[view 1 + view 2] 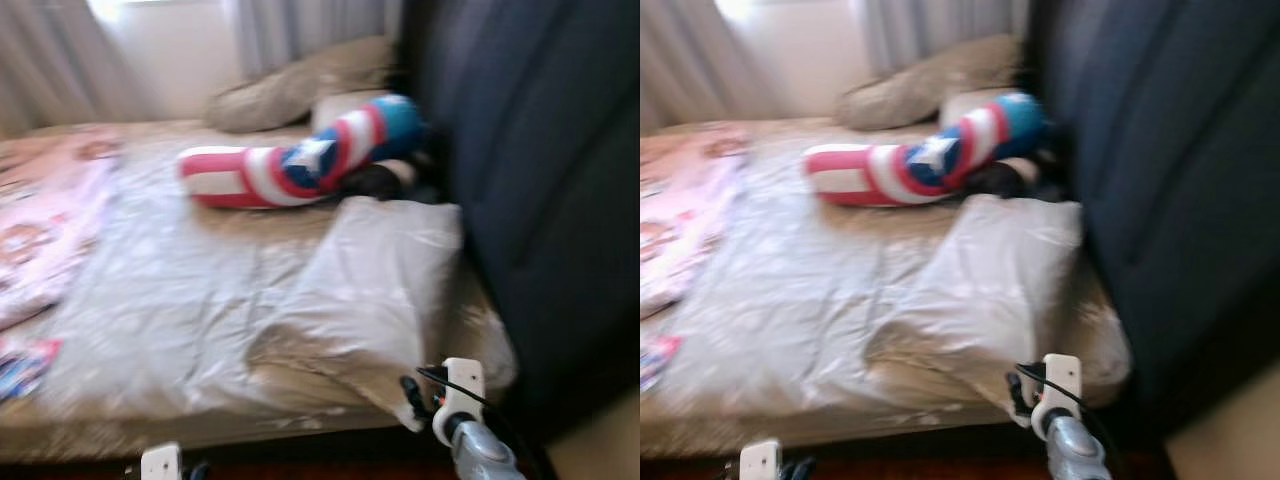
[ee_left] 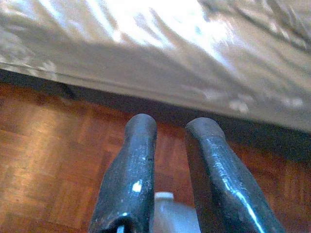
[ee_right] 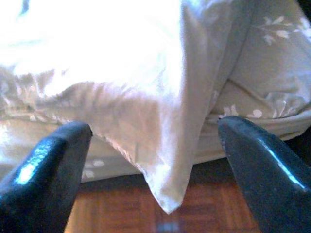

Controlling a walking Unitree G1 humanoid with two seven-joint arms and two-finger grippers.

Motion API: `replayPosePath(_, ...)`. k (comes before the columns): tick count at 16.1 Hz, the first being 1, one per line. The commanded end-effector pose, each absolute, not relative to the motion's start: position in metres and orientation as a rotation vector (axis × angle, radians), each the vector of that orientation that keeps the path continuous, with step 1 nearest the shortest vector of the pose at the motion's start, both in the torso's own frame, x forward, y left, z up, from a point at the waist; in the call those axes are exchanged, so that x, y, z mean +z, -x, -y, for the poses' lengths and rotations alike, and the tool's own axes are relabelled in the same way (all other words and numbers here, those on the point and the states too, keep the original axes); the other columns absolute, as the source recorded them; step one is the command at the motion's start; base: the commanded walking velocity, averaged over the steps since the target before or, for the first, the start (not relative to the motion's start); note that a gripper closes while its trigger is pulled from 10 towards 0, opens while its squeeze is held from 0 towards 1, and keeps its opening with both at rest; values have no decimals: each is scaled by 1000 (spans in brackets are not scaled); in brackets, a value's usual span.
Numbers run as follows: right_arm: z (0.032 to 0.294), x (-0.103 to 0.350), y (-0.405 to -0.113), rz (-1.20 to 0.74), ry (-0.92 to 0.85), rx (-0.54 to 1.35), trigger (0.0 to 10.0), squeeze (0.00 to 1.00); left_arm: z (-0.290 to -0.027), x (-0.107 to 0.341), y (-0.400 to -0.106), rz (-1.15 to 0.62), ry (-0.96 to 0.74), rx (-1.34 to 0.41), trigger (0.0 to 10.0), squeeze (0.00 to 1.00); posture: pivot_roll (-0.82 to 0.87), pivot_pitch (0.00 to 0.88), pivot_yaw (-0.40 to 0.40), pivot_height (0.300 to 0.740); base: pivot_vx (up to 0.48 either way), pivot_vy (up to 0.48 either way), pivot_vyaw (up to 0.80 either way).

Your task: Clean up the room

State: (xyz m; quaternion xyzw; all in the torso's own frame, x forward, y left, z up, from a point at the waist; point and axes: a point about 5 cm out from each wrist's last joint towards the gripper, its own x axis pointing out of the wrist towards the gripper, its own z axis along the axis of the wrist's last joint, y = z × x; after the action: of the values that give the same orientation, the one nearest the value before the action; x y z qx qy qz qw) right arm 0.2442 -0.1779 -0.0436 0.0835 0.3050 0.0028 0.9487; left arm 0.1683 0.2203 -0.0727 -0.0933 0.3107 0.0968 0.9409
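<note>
bed (image 1: 150, 420) holds pillow (image 1: 380, 290), striped bolster (image 1: 290, 165); right gripper (image 3: 155, 141) spread, left gripper (image 2: 170, 128) nearly closed.

Open sheet (image 1: 170, 300) left of pillow (image 1: 380, 290); dark headboard (image 1: 540, 180) blocks right.

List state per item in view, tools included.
Right tool: open wide, facing the hanging pillow corner, not touching it.
Left tool: fingers close together, narrow gap, holding nothing, low over the wood floor by the bed edge.
Grey pillow: lying flat, corner overhanging the bed edge.
Striped bolster: lying on its side across the bed.
Grey sheet: spread out, wrinkled.
Pink blanket: rumpled at the bed's left side.
</note>
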Motion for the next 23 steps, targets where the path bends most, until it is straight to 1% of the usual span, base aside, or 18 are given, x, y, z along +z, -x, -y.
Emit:
replayPosePath(1, 182, -57, -226, -700, -177, -22, 10000, 0, -216, -44, -218, -474, 157, 165, 10000, 0, 8, 0, 12, 740, 0, 0, 0)
replayPosePath(10, 190, -62, -217, -751, -176, -60, 10000, 0, -216, -39, -228, -455, 167, 169, 10000, 0, 11, 0, -3, 740, 0, 0, 0)
replayPosePath(16, 193, -61, -219, -752, -182, -74, 10000, 0, -217, -38, -228, -454, 174, 182, 10000, 0, 15, 0, -10, 740, 0, 411, 0)
replayPosePath(23, 193, -59, -223, -741, -186, -75, 10000, 0, -216, -35, -232, -437, 177, 173, 10000, 0, 21, 0, -16, 740, 0, 0, 0)
